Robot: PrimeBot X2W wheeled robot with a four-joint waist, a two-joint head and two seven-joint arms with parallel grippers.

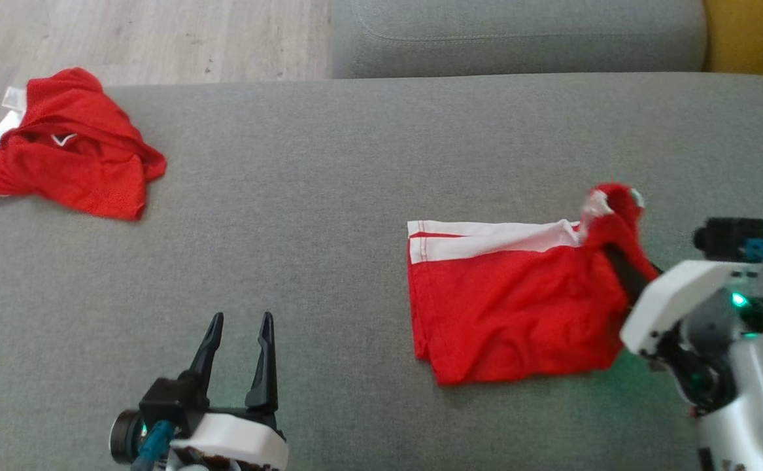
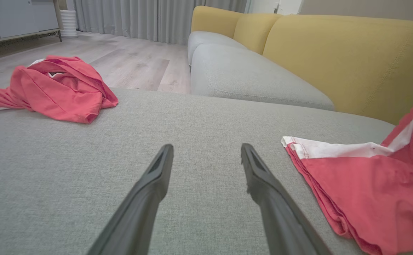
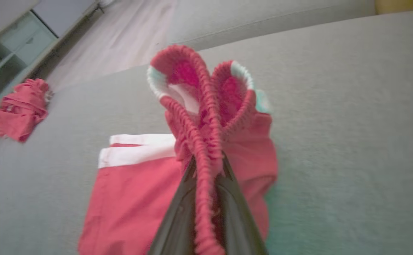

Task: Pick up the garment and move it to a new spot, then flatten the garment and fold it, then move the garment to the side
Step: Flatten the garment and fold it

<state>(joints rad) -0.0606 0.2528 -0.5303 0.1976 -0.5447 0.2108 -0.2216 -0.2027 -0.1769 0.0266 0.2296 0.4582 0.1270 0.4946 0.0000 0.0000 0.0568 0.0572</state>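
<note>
Matt red cloth garment (image 1: 512,314) with ribbed elastic waistband (image 3: 200,141); coarse grey woven sofa cushion (image 1: 329,196); pale wood-look floor (image 1: 146,33)

Grey sofa cushion (image 2: 50,177), yellow backrest (image 2: 351,60) right of the left claw (image 2: 207,147); wood floor (image 2: 135,67), grey curtains (image 2: 139,17) beyond it.

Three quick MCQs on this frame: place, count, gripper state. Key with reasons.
1. Where is the crumpled garment? A) far-left corner of the grey cushion B) floor C) cushion's right edge
2. Red garments on the cushion? A) one B) two C) three
3. State of the right gripper? A) open, clear of cloth B) shut on the waistband of the shorts C) resting on bare cushion

Key: A, it lies by the cushion's left edge; B, crumpled garment plus shorts; B, it pinches the gathered waistband.
</note>
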